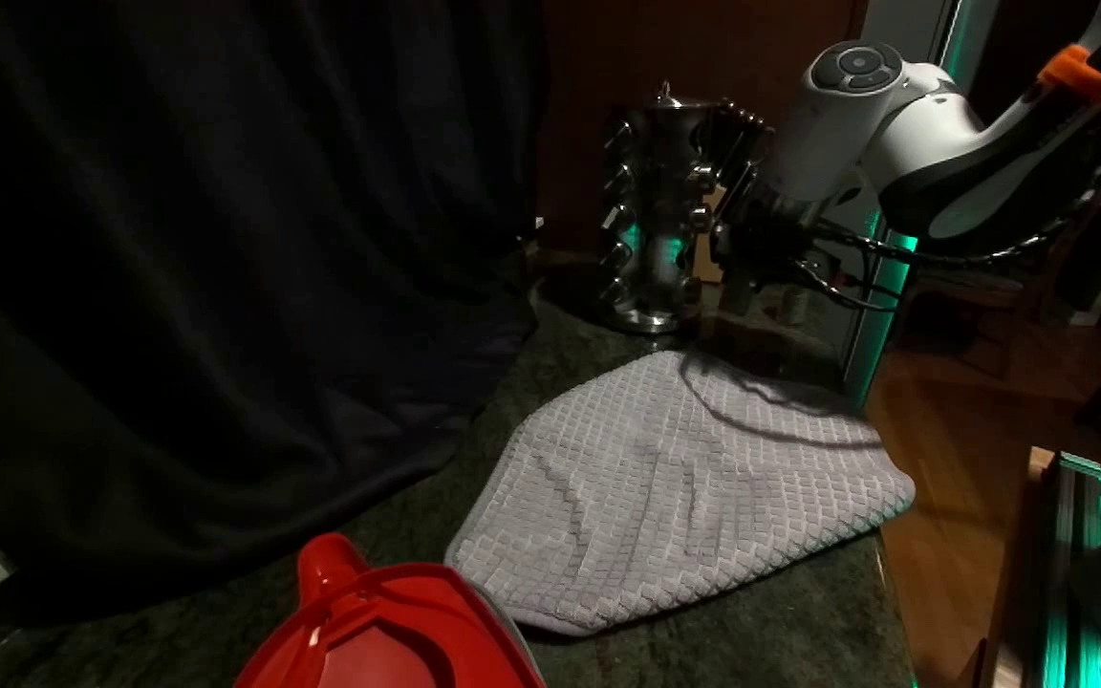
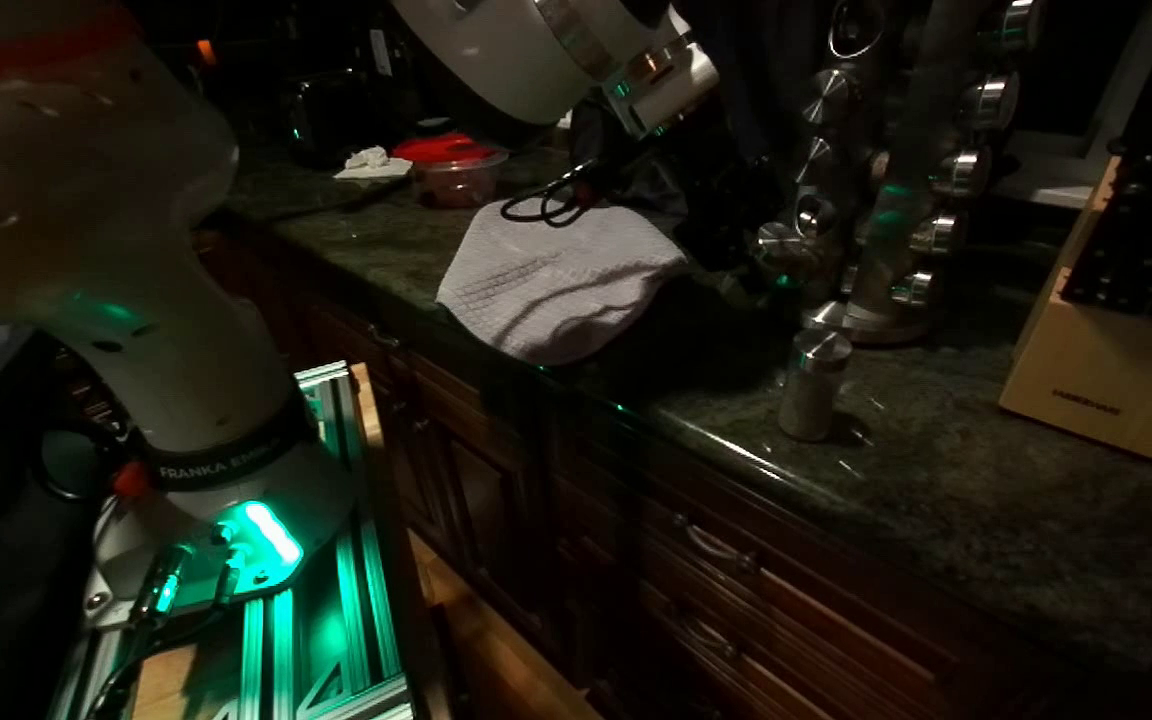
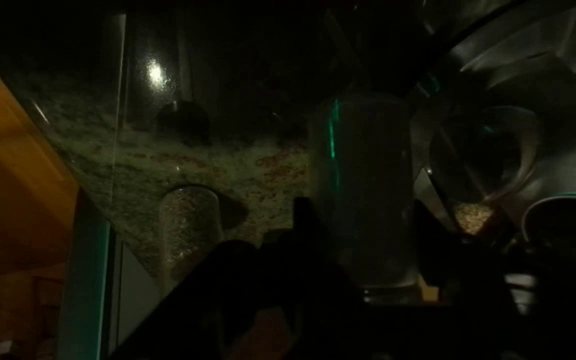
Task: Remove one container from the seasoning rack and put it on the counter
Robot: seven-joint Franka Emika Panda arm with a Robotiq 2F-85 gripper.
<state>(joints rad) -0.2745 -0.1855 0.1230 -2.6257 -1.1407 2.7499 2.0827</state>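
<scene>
hand (image 3: 360, 207): partly closed, fingers against both sides of a clear glass jar (image 3: 363, 160) | seasoning rack (image 1: 658, 210): upright, shiny metal, just beside hand | second jar (image 2: 816, 385): silvery-lidded cylinder, upright on speckled counter (image 2: 996, 500) | cloth (image 1: 665, 487): pale, checked

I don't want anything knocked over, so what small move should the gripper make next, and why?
Probably ease the gripper slightly away from the seasoning rack to test its hold: a clear jar lies between its fingers, but the wrist view is too dark to confirm contact. Go gently: a second jar stands on the counter nearby.
</scene>
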